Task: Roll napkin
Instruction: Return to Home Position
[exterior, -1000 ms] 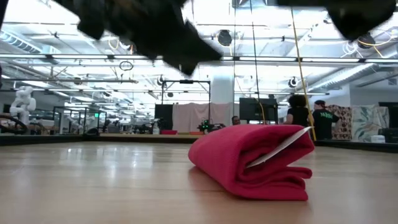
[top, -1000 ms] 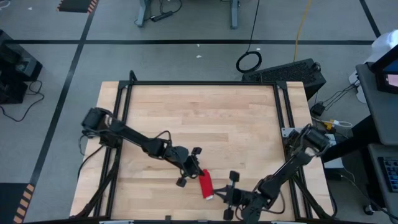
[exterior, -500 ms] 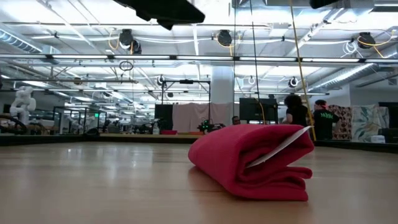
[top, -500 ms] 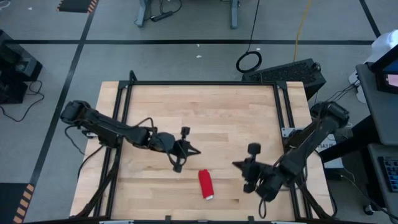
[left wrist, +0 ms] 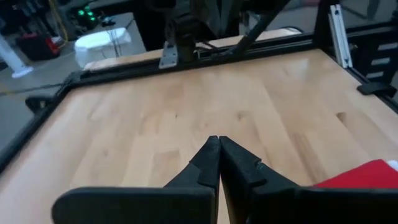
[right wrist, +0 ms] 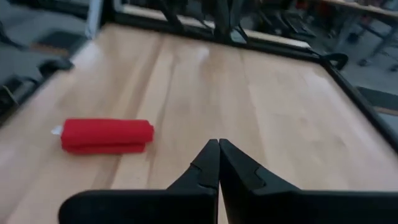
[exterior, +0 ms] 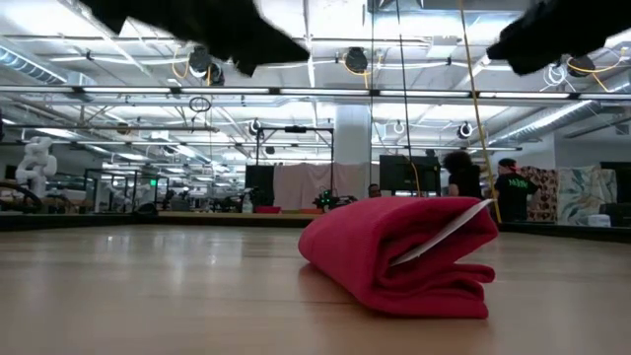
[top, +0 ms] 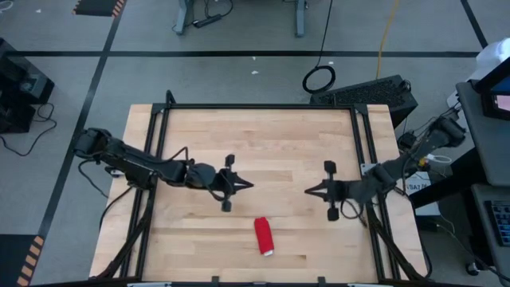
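Observation:
The red napkin (top: pixel 263 236) lies rolled up into a short roll near the table's near edge, its long side resting on the wood; the low view shows the napkin (exterior: pixel 404 254) end-on with a white tag (exterior: pixel 444 235) sticking out. It also shows in the right wrist view as a roll (right wrist: pixel 107 135). My left gripper (top: pixel 250 186) hangs shut above the table, left of centre and beyond the roll. My right gripper (top: pixel 307 191) hangs shut above the table's right part. Both touch nothing.
Bare wood (top: pixel 263 143) stretches across the table's far half. A black frame rail (top: pixel 259 106) runs along the table's edges. Cables and a black case (top: pixel 374 92) lie on the floor beyond the far right corner. People stand far off in the room.
Both grippers have drawn away from the napkin and risen. The left has gone toward the far left; the right has gone toward the right edge and the far side. Both stayed shut. The napkin roll has kept still.

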